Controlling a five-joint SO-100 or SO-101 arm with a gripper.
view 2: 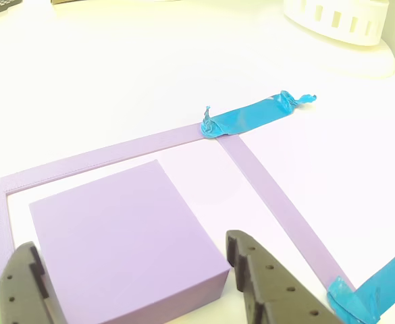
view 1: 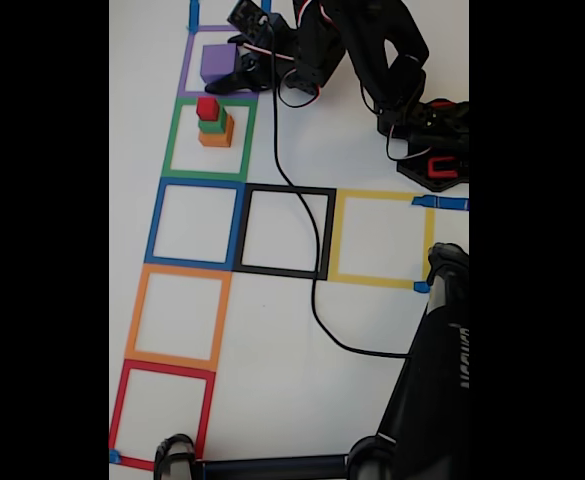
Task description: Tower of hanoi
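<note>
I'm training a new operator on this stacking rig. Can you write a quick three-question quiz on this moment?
1. True or false: the purple block lies inside the purple frame.
2. Which frame holds the stack? A) green B) orange C) black
3. Fill in: the top block of the stack is ____.

Key:
1. True; the open gripper has a finger on each side of the block.
2. A, the green frame.
3. Red, above a green block and an orange one.
</note>
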